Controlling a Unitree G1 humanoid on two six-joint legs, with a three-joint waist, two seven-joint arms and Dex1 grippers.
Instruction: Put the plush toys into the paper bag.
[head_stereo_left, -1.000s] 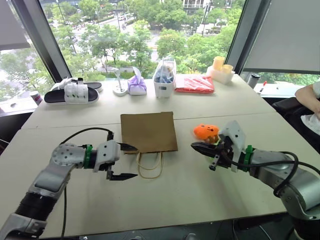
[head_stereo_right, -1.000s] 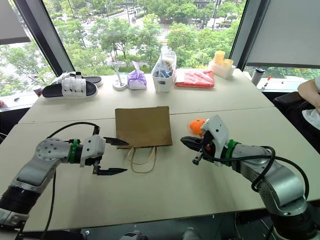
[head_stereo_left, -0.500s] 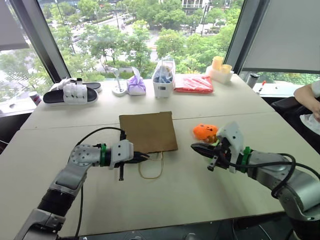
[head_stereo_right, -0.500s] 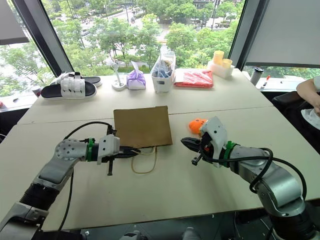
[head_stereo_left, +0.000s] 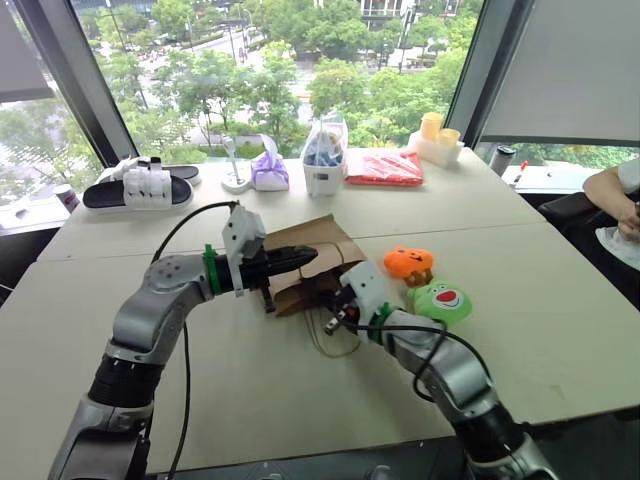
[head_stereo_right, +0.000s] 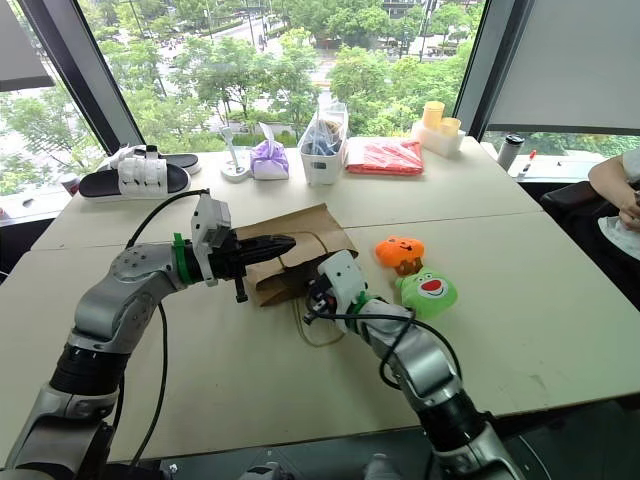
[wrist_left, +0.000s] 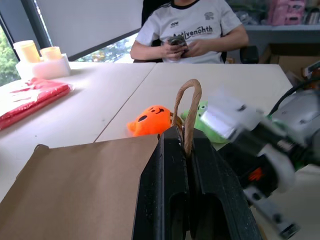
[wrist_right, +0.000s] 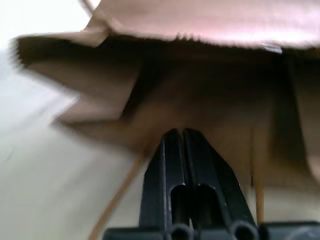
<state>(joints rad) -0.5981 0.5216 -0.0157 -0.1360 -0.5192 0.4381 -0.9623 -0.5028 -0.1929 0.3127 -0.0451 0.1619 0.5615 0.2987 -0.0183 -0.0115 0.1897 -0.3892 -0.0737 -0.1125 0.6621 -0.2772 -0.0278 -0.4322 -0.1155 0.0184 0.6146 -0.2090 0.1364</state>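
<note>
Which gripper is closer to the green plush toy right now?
Right. The right gripper is at the paper bag's mouth, beside the green plush toy; the left gripper is farther off, shut on the bag's handle.

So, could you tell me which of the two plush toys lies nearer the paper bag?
The orange plush toy; the green one lies beyond it, farther from the paper bag.

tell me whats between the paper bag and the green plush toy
The orange plush toy sits partly in that stretch, beside the green plush toy; nearer the paper bag the right gripper reaches across. The left eye view shows this.

Head stereo pair looks down over the table (head_stereo_left: 560, 330); wrist cameras closely face the paper bag (wrist_left: 75, 190).
</note>
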